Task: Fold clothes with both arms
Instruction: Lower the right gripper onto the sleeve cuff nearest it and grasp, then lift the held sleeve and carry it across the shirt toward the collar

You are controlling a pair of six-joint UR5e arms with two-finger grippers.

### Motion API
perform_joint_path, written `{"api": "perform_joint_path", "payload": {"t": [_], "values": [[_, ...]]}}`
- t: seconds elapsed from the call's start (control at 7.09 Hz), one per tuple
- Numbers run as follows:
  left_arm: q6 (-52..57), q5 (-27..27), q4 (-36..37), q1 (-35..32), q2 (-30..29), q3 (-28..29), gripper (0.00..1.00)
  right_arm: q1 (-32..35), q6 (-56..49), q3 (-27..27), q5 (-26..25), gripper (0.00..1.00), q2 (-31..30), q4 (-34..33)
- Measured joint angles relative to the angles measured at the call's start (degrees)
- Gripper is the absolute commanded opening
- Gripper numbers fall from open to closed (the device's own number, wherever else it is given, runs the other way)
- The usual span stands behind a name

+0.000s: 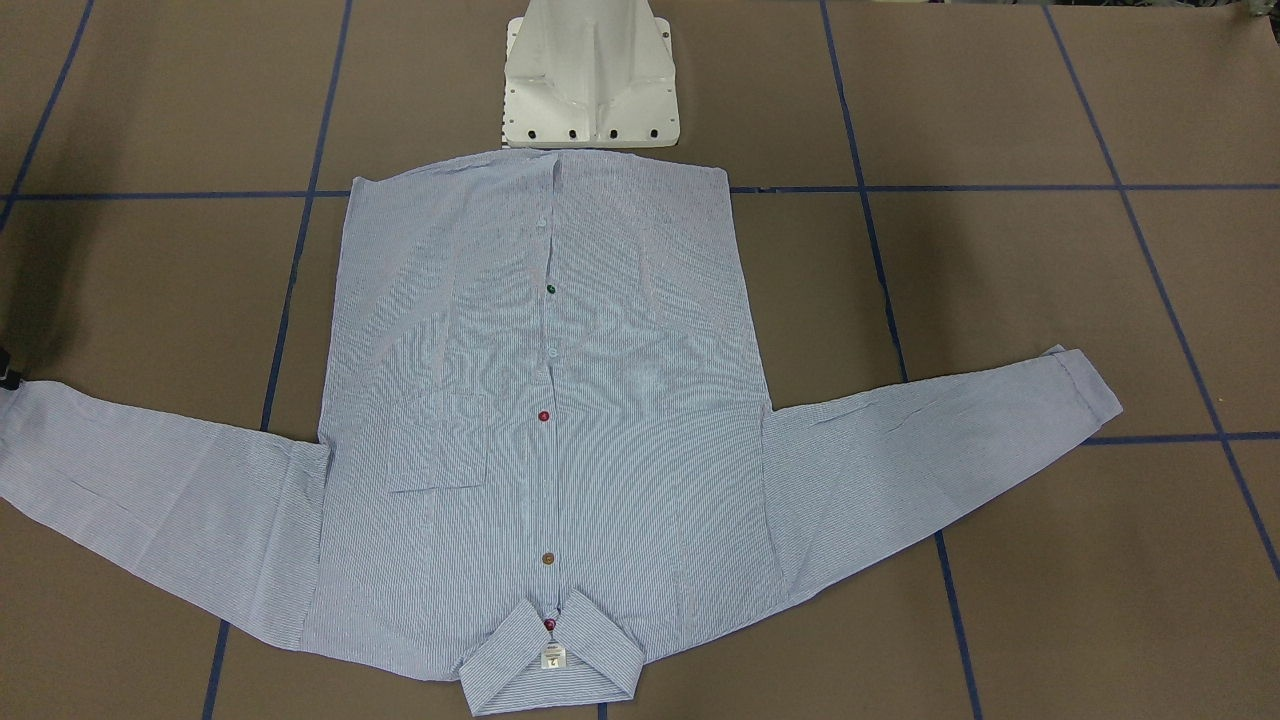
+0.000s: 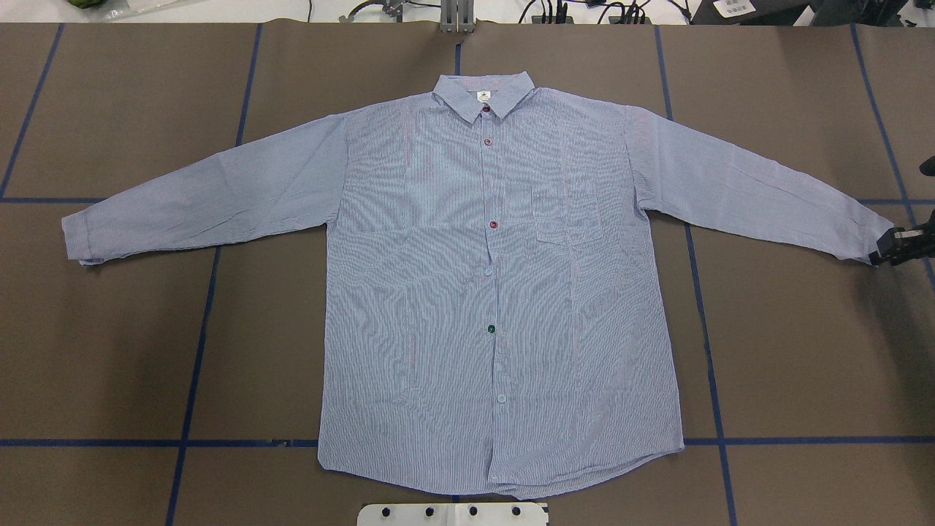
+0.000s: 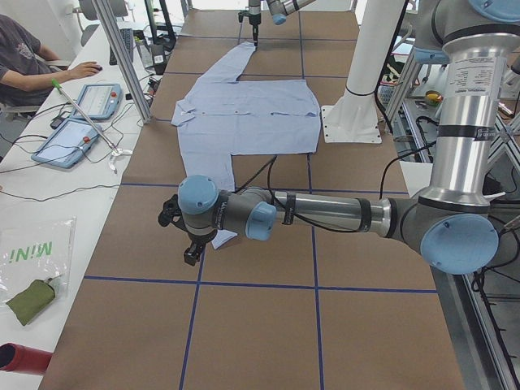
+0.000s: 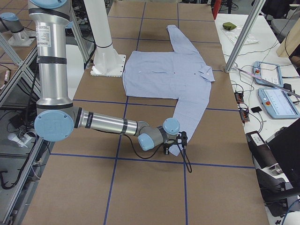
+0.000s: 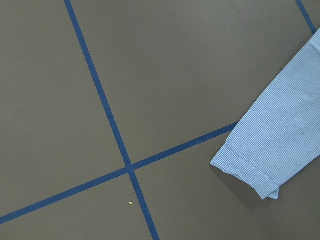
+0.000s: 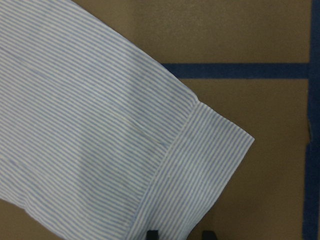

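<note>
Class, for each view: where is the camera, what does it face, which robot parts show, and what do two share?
Front: across table, facing base; shirt between.
Overhead: behind base, down on shirt; right gripper.
Left: table end; left arm near.
Right: other end; right arm near.
Left wrist: over a cuff; no parts.
Right wrist: over other cuff; fingertips.
Front, overhead share base.

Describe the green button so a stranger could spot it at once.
Start at the light blue shirt spread flat on the brown table. Follow its button row from the collar towards the hem. The green button sits between two pale ones, the only dark green one.
</note>
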Motion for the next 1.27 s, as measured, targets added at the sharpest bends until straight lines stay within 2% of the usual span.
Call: {"api": "perform_joint_path", "payload": {"t": [0.14, 0.56, 0.71, 0.99, 1.27], "values": [[0.00, 0.04, 0.00, 0.00, 0.00, -0.06, 1.00, 0.00, 0.00, 0.00, 0.00, 0.00, 0.03, 0.00], [0.00, 0.07, 0.00, 0.00, -0.02, -0.26, 1.00, 1.59, -0.03, 1.31, 0.21, 0.00, -0.53, 0.68], [0.00, 0.09, 0.00, 0.00, -0.02, -0.40, 1.00, 3.17, -0.18, 4.12, 0.39, 0.00, -0.90, 0.81], [0.05, 0.29, 0.00, 0.00, -0.05, -0.45, 1.00, 4.92, -0.23, 13.87, 0.69, 0.00, -2.06, 0.63], [0.10, 0.40, 0.00, -0.02, -0.03, -0.48, 1.00, 4.44, 0.01, 22.01, 1.95, 0.00, -0.18, 0.04]]}}
